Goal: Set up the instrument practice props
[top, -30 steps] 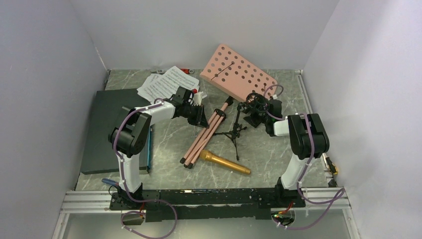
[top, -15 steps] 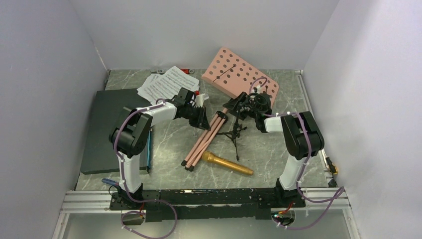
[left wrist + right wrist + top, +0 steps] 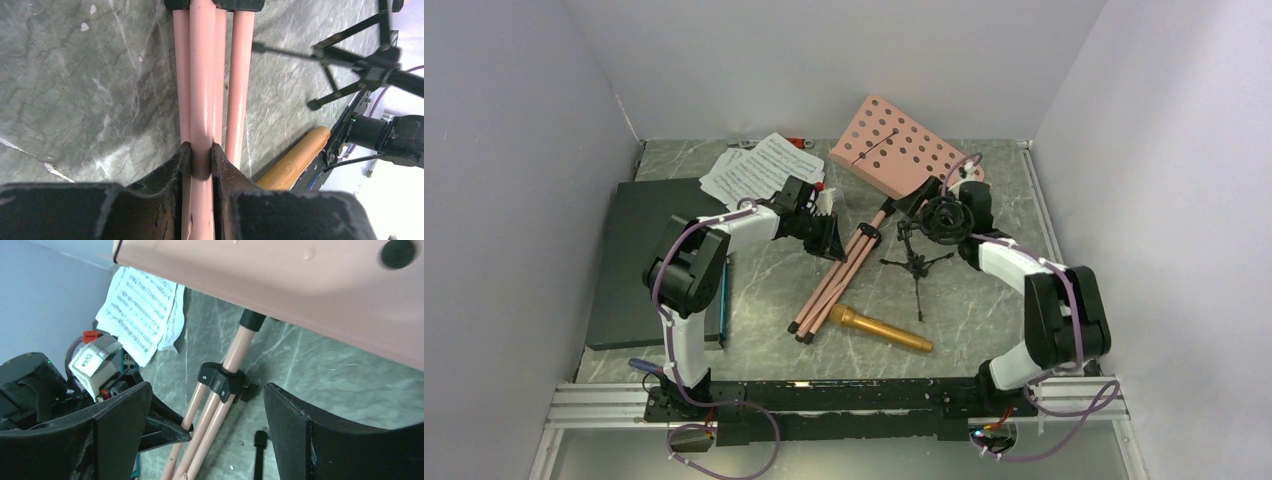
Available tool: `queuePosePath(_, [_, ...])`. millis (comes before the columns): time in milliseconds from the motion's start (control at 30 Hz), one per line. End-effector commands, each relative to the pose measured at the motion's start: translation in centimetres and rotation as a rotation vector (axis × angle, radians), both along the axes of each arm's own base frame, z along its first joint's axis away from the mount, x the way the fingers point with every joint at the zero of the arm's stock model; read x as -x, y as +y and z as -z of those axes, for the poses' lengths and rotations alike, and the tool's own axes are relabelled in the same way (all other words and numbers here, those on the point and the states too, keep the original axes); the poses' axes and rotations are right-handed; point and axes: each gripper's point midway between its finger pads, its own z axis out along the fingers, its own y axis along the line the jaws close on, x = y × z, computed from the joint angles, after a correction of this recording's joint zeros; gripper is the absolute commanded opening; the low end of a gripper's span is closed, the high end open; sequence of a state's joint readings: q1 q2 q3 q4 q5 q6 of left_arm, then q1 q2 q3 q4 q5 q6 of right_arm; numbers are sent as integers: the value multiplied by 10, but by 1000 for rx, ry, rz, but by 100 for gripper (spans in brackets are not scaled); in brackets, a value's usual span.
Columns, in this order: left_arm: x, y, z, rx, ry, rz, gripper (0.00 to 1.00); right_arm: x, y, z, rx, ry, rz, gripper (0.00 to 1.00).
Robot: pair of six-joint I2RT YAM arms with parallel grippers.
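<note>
Pink perforated music stand (image 3: pixel 902 150) lies tilted mid-table. My left gripper (image 3: pixel 201 156) pinches its centre pole; my right gripper (image 3: pixel 207 412) gapes empty under its panel. Lifted one-handed, the legs could swing into the small black tripod mic stand (image 3: pixel 914 262).

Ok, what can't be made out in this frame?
- Top view: case right edge, under the left arm.
- Left wrist view: microphone, one end behind the left gripper; music stand legs cut by the top edge.
- Right wrist view: sheet music notes too small to read.
</note>
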State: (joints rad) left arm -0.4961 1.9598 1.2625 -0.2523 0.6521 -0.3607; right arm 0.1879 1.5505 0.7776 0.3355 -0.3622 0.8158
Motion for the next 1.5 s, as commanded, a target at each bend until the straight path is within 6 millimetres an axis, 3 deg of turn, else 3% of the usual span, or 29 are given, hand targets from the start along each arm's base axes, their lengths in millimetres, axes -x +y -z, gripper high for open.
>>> queuePosePath(0, [-18,2,-19,-14,-93,-66,2,4,-41,-16,86,-24,77,87])
queuePosePath(233, [-24,10,-18,-21,-84,-107,2,12,-95,-4,92,33,181,87])
queuePosePath(500, [-23,6,-19,-13,-64,-84,2,18,-89,18,14,81,145,86])
queuePosePath(700, [-24,11,-18,-39,-75,-100,5,21,-90,12,52,52,130,86])
queuePosePath(800, [-26,13,-22,-40,-96,-111,18,26,-86,5,102,26,103,86])
queuePosePath(933, [-28,13,-37,-22,-145,-115,44,37,-79,-6,162,-15,58,86])
queuePosePath(1000, [-28,15,-48,-15,-177,-116,54,47,-67,-19,192,-57,16,87])
queuePosePath(1200, [-23,26,-89,-6,-293,-125,71,84,-43,-42,242,-108,-82,93])
queuePosePath(1233, [-21,28,-95,-4,-308,-125,78,92,-38,-45,236,-112,-104,93])
queuePosePath(1467, [3,40,-130,20,-388,-94,83,147,-6,-53,180,-108,-244,93])
